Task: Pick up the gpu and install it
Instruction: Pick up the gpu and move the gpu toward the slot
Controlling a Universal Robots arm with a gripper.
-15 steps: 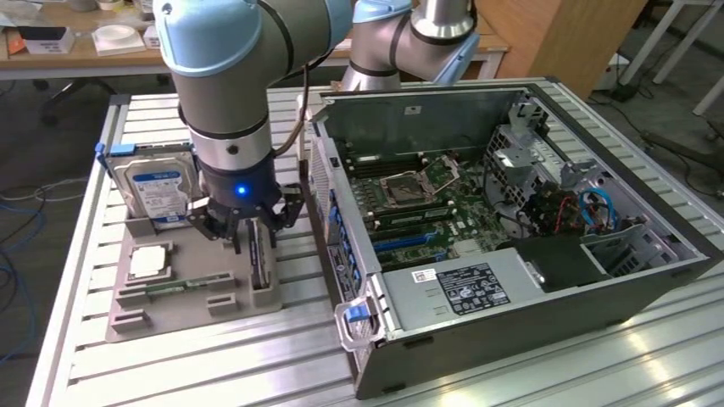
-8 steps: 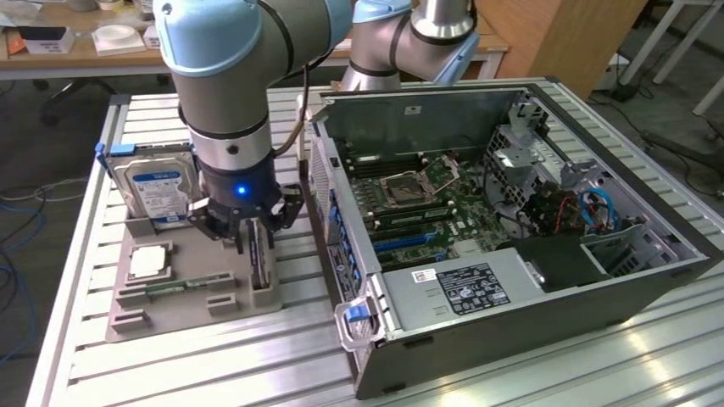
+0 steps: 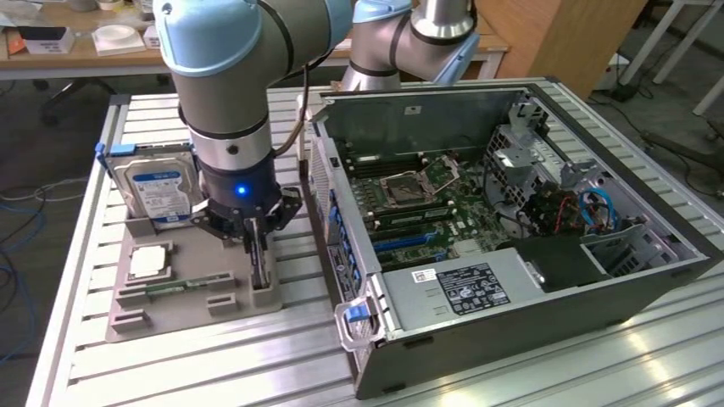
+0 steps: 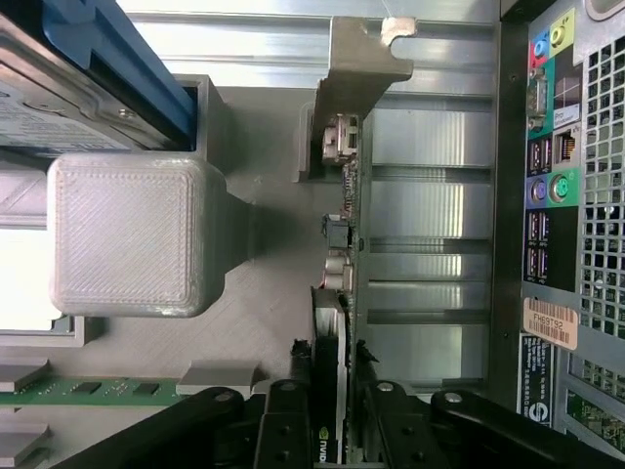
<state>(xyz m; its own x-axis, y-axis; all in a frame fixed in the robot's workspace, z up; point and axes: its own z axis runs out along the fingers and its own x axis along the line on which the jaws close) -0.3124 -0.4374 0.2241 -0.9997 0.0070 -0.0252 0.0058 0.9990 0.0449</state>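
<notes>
Your tool (image 4: 332,396) sits over the gpu (image 4: 340,313), which stands on edge in its slot in the tray (image 4: 264,332). You cannot tell whether it is clenched on the card yet. For a sound pick, I judge the hold should be centred on the bare board edge, clear of the connectors and square to the card. Any lift should go straight up so the bracket (image 4: 359,59) leaves its post without tilting. Mind the drive (image 3: 158,186) nearby. Further off, the open case (image 3: 509,339) stands on the tabletop (image 4: 430,205).

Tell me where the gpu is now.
In the exterior view's left half, the gpu stands on edge in the grey holder tray, directly under the gripper, on the side nearest the computer case.
</notes>
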